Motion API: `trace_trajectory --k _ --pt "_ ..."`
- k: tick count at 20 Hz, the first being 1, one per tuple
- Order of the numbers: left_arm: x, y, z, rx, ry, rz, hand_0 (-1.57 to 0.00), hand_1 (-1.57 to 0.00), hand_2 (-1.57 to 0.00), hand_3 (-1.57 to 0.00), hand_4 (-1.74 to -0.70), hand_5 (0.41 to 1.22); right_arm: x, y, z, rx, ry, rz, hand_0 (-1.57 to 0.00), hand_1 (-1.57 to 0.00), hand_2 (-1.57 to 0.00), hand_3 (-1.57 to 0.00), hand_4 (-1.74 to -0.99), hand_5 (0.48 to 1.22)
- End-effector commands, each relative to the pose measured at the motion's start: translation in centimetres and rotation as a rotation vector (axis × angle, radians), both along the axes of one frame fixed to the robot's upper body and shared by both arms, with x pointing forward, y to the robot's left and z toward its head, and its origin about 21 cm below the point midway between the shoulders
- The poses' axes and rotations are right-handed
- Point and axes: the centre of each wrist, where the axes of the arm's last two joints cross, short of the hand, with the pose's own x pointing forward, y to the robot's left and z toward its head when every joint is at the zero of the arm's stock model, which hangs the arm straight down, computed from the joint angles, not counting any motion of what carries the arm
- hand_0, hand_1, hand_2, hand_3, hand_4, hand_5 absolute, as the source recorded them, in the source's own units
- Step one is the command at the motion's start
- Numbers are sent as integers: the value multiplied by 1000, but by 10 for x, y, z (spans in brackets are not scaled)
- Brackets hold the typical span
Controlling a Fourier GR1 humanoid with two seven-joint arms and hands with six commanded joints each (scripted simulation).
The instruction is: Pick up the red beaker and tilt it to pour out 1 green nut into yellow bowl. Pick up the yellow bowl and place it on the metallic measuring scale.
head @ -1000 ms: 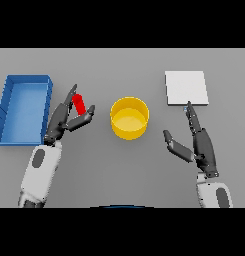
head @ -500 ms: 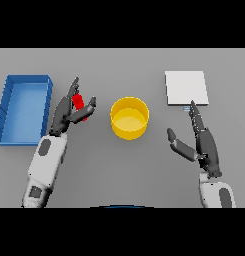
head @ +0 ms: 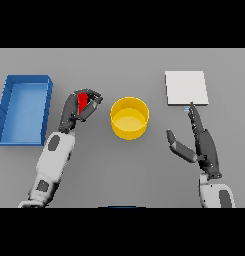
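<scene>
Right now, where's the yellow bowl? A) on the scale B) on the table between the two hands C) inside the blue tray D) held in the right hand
B: the yellow bowl sits on the grey table, between the left hand curled round the red beaker and the open right hand, apart from the scale and the blue tray.

Matt grey table [head: 122,170] — smooth, plastic-looking yellow bowl [head: 129,118].

We count 1 small red beaker [head: 83,102], 1 round yellow bowl [head: 129,118], 1 flat square metallic measuring scale [head: 186,88], 1 open blue rectangular bin [head: 24,108], and 2 dark robot hands, left [head: 76,111] and right [head: 199,142].
</scene>
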Motion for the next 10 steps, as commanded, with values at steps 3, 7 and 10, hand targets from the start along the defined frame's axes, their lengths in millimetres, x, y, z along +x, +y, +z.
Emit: trace_trajectory --k 3,7,10 --pt "-1 -1 0 3 8 3 -1357 -1364 -1380 -1304 -1565 1163 2 1 -2 12 10 5 1 1 1 1 -1251 646" --pt "2 3 8 -107 -13 -18 -1483 -1486 -1493 -1462 -1639 1157 1 -1 -2 11 5 8 1 1 1 1 -1248 645" --pt "6 5 25 -168 -52 -30 -1526 -1528 -1531 -1515 -1689 1140 1 -3 0 2 -3 5 1 1 1 1 -1236 644"
